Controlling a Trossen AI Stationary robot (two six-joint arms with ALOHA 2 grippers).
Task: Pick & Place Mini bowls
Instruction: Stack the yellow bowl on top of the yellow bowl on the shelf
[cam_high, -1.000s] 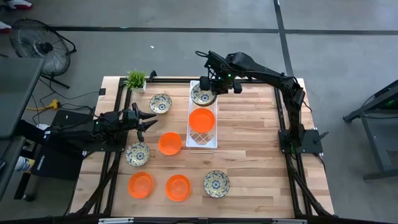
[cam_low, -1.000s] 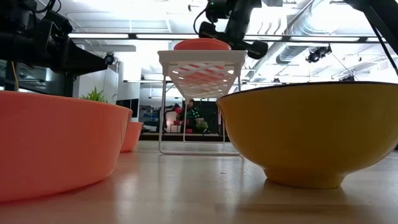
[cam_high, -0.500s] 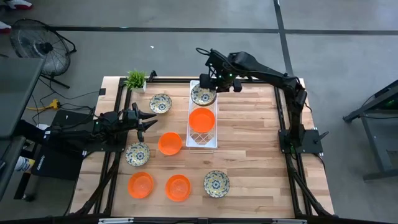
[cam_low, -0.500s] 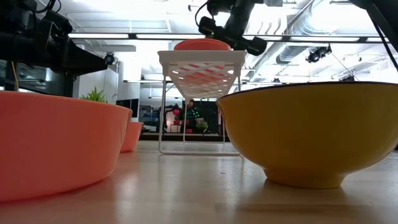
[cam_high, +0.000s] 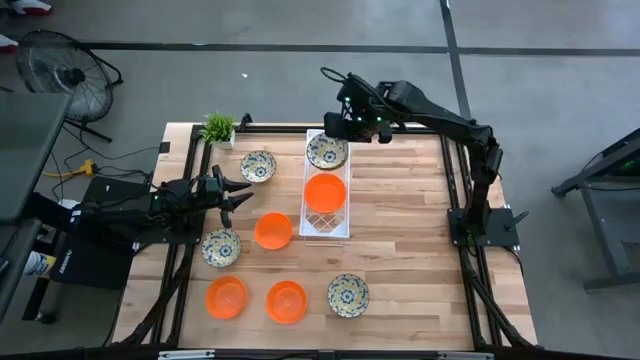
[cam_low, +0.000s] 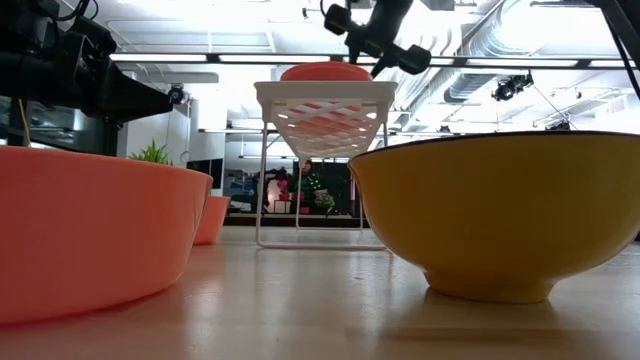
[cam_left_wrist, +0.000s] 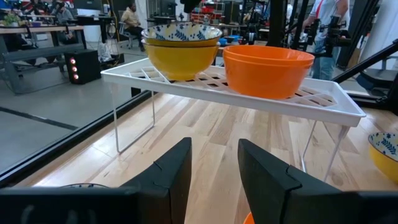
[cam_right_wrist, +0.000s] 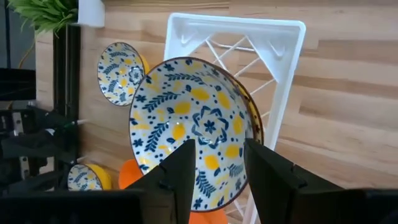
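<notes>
A white wire rack (cam_high: 326, 222) stands mid-table. On its far end sit two nested yellow floral bowls (cam_high: 326, 152) (cam_right_wrist: 193, 127); an orange bowl (cam_high: 325, 192) sits beside them on the rack. On the table rest three floral bowls (cam_high: 258, 165) (cam_high: 221, 247) (cam_high: 347, 295) and three orange bowls (cam_high: 273, 230) (cam_high: 226, 297) (cam_high: 287, 301). My right gripper (cam_high: 338, 127) (cam_right_wrist: 217, 168) hangs open above the nested floral bowls, clear of them. My left gripper (cam_high: 238, 192) (cam_left_wrist: 214, 171) is open, level, left of the rack.
A small green potted plant (cam_high: 218, 128) stands at the table's far-left corner. The rack's thin legs (cam_left_wrist: 116, 127) stand on the wood between the arms. Bare wood lies right of the rack (cam_high: 400, 220). People and benches show in the room beyond the table.
My right gripper has risen above the floral bowls on the rack. The bowls stay in place on the rack's far end. The left arm has kept still.
</notes>
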